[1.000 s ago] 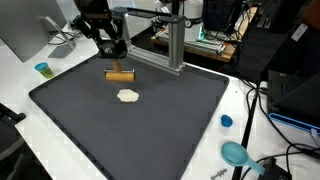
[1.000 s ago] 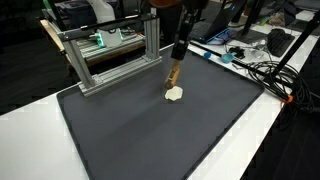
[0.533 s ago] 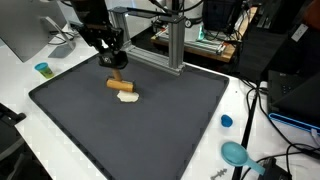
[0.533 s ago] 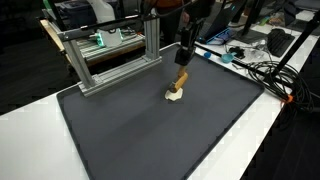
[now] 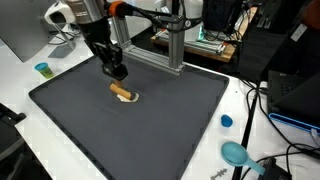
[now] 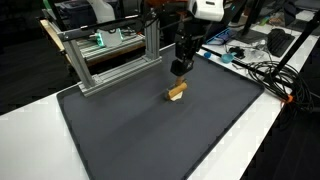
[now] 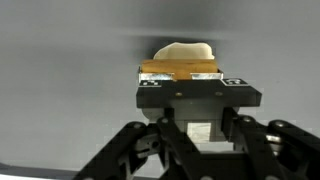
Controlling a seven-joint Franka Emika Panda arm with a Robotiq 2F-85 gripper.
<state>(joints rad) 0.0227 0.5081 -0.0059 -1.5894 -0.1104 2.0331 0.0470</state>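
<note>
Tool [image 5: 118, 77], shut on roller [image 5: 123, 93], seems to be pressing it onto lump [image 5: 133, 98]; next prob. needs firm grip & straight lift.

Black gripper [image 5: 117, 76]; tan-brown roller [image 5: 122, 93], golden-orange with a darker stripe in the wrist view; pale cream lump [image 7: 183, 50]; plain dark charcoal mat [image 5: 150, 135]; white table [image 5: 18, 95]; teal cup [image 5: 42, 69]; blue cap [image 5: 226, 121]; silver-grey frame [image 5: 176, 50]

surface: dark mat [image 5: 130, 130] on white table [image 5: 18, 98]; behind: aluminium frame [image 5: 175, 45]; cables [image 6: 265, 72]; monitor [image 5: 20, 35]
</note>
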